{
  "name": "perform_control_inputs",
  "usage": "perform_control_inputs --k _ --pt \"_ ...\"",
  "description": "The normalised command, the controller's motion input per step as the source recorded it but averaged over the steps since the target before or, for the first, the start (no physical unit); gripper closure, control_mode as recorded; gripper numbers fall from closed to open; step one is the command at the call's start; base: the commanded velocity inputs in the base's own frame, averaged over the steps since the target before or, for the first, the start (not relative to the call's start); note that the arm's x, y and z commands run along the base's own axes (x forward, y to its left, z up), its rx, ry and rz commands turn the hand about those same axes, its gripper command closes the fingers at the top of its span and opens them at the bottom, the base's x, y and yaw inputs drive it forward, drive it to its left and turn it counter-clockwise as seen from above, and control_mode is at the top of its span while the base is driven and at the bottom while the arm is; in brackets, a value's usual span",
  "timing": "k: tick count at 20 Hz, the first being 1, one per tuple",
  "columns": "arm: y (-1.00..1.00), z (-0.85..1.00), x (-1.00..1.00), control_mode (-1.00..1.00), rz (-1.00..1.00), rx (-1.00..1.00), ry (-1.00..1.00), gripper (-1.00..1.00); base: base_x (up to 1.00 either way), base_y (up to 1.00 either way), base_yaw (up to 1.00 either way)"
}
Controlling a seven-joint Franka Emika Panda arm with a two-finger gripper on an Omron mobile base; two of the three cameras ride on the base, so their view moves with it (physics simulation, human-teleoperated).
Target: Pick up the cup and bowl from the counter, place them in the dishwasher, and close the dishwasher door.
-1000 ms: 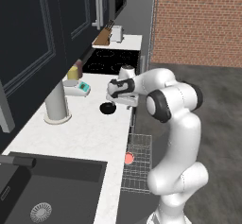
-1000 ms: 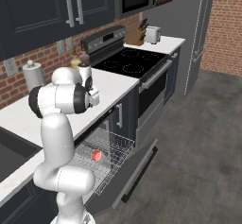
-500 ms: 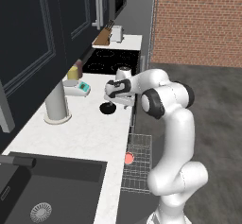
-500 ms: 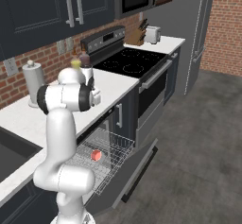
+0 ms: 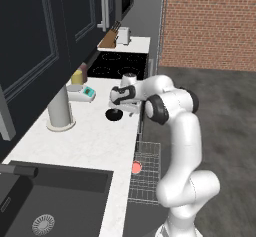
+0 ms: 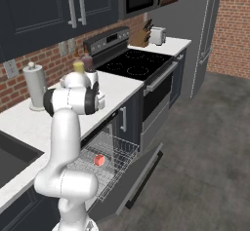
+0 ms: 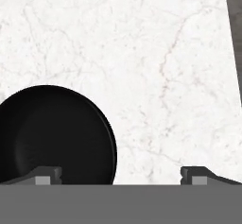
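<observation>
My gripper hangs wide open and empty just above the bowl, which sits on the counter. The cup lies in the open dishwasher rack.

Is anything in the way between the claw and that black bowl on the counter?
Nothing visible. The open claw hangs just above the bowl, with bare white counter around it; one fingertip is over the bowl, the other over counter.
</observation>
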Motion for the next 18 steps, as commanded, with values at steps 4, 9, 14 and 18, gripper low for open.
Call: perform_control_inputs --k 4,9,14,18 --pt "0.01 -0.18 0.03 -1.00 0.00 0.00 0.00 -1.00 0.00 0.00 0.00" --pt "0.09 -0.15 0.06 -1.00 0.00 0.00 0.00 -1.00 0.00 0.00 0.00" --pt "0.08 -0.18 0.00 -1.00 0.00 0.00 0.00 -1.00 0.00 0.00 0.00" --pt "0.09 -0.25 0.04 -1.00 0.00 0.00 0.00 -1.00 0.00 0.00 0.00"
